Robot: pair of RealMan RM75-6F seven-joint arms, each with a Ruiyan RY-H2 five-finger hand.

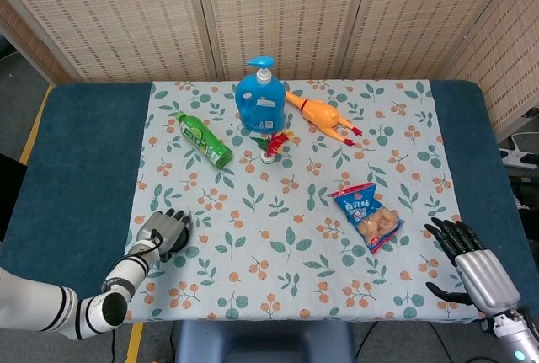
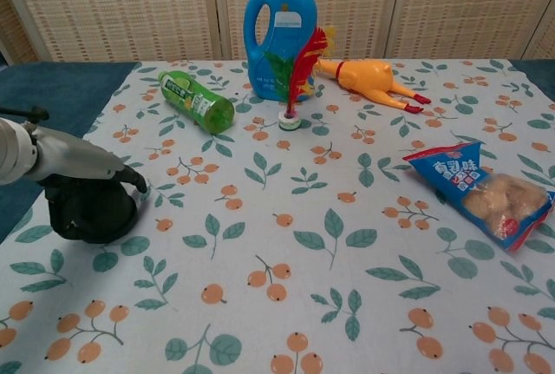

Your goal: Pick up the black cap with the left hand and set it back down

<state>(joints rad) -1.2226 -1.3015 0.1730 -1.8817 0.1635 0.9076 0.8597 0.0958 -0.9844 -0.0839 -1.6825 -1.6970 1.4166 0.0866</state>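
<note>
The black cap (image 2: 91, 218) stands on the flowered cloth near the table's front left. My left hand (image 2: 82, 161) lies over it, with its fingers (image 2: 134, 181) still open around the cap's far side, not yet gripping it. In the head view the left hand (image 1: 164, 230) covers the cap almost wholly. The cap's base still looks to be on the cloth. My right hand (image 1: 472, 258) rests at the table's front right corner with its fingers spread, holding nothing.
A green bottle (image 2: 197, 101) lies behind the cap. Further back stand a blue detergent bottle (image 2: 279, 31), a feather shuttlecock (image 2: 295, 75) and a rubber chicken (image 2: 368, 76). A snack bag (image 2: 481, 192) lies at the right.
</note>
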